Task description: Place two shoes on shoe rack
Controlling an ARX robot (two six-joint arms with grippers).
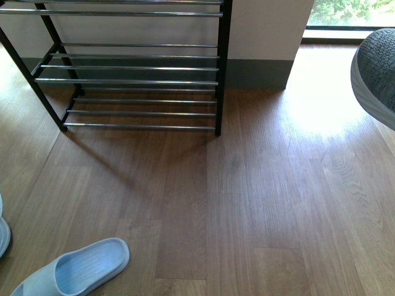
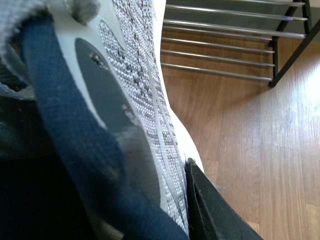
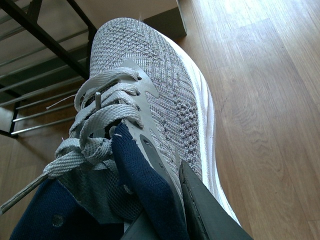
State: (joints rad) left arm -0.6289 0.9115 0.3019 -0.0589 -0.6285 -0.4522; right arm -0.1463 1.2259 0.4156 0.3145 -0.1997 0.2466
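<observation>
Left jaws: left gripper (image 2: 176, 186) pinches left shoe (image 2: 145, 85) at its collar; inner finger hidden.
Right jaws: right gripper (image 3: 172, 192) pinches right shoe (image 3: 160, 85) at its collar; inner finger partly hidden.
Shoes: both apart from rack (image 1: 220, 74), partly cropped.
Rack: top cut off.

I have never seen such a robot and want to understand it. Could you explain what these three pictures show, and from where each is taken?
This is a robot with two arms, each ending in a gripper. The front picture looks forward from its body: a wooden floor, a metal shoe rack with no shoes on the shelves in view, and a blue slipper on the floor. The other two come from cameras on the wrists. The left gripper is shut on one grey sneaker at its opening; the right gripper holds the other sneaker, whose toe also shows at the right edge of the front picture. Both sneakers should go onto the rack.
</observation>
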